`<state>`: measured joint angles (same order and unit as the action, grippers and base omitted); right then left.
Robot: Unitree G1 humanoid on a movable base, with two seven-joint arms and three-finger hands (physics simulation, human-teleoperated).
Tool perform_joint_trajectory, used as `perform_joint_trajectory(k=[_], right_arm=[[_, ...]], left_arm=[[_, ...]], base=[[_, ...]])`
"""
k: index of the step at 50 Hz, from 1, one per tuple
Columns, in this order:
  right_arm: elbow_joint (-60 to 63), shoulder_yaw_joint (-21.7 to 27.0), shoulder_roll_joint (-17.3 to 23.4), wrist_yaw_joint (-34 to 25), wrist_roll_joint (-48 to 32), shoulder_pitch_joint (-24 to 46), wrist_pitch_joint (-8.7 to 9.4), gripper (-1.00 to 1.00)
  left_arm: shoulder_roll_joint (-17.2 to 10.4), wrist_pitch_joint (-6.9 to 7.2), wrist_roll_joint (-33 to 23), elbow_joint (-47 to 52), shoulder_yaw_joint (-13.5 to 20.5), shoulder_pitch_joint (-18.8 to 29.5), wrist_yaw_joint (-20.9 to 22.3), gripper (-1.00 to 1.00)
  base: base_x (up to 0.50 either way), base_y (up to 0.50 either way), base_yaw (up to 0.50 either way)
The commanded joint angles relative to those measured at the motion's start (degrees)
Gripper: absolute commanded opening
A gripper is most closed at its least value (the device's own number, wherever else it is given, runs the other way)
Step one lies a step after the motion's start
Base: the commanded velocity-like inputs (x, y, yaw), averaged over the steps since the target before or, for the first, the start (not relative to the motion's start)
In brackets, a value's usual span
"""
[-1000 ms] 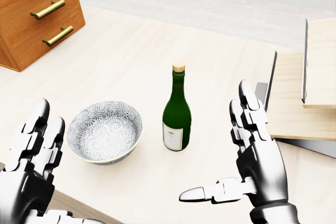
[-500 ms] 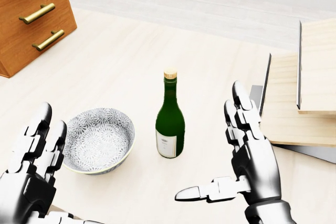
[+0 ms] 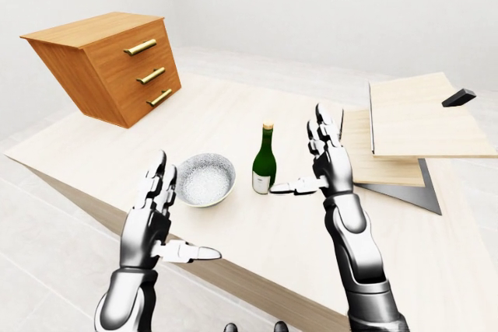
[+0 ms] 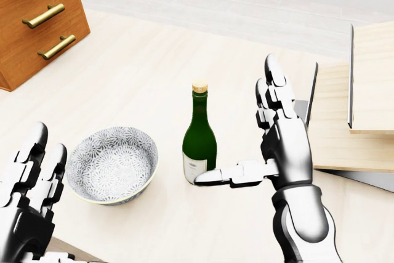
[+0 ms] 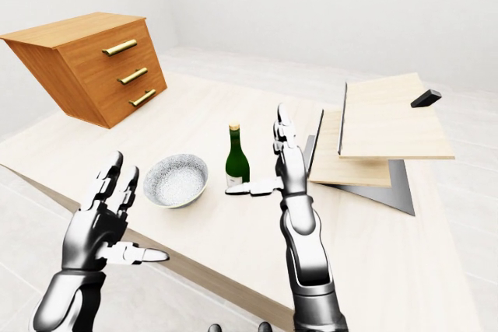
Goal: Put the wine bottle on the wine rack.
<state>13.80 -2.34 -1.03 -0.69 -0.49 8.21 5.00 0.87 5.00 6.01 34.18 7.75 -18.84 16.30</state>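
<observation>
Right hand (image 4: pixel 280 143) closing in on upright green glass wine bottle (image 4: pixel 199 137), thumb now nearly touching label, fingers straight and together, nothing gripped; grasp looking imminent, left hand (image 3: pixel 152 215) idling open.

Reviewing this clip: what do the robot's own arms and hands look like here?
Both arms are glossy silver-grey metal with rounded, segmented shells and darker joints. The left hand and right hand each have four thick fingers and a thumb built from blocky silver links with black gaps between them. No cables, markings or sleeves are visible.

No legible text on bottle label (image 4: pixel 196 169)
</observation>
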Motion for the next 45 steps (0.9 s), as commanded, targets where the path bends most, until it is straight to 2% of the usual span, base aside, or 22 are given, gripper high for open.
perform_joint_trajectory(k=[1, 18, 45], right_arm=[[-7.4, 1.0, -0.5, 2.2, 0.4, 8.7, 0.0, 1.0], [-23.4, 1.9, -0.9, 4.8, 1.9, 19.7, 0.0, 1.0], [-46.7, 3.3, -0.7, 6.1, 4.0, 31.1, 0.0, 1.0]], left_arm=[[0.3, 0.0, 0.2, 0.9, 1.4, -0.3, 1.0, 1.0], [1.0, 0.0, 0.6, 0.8, 3.1, -0.3, 2.4, 1.0], [1.5, 0.0, -0.7, 2.0, 2.0, -0.7, 2.9, 1.0]], base=[[0.0, 0.0, 0.0], [0.0, 0.0, 0.0], [0.0, 0.0, 0.0]])
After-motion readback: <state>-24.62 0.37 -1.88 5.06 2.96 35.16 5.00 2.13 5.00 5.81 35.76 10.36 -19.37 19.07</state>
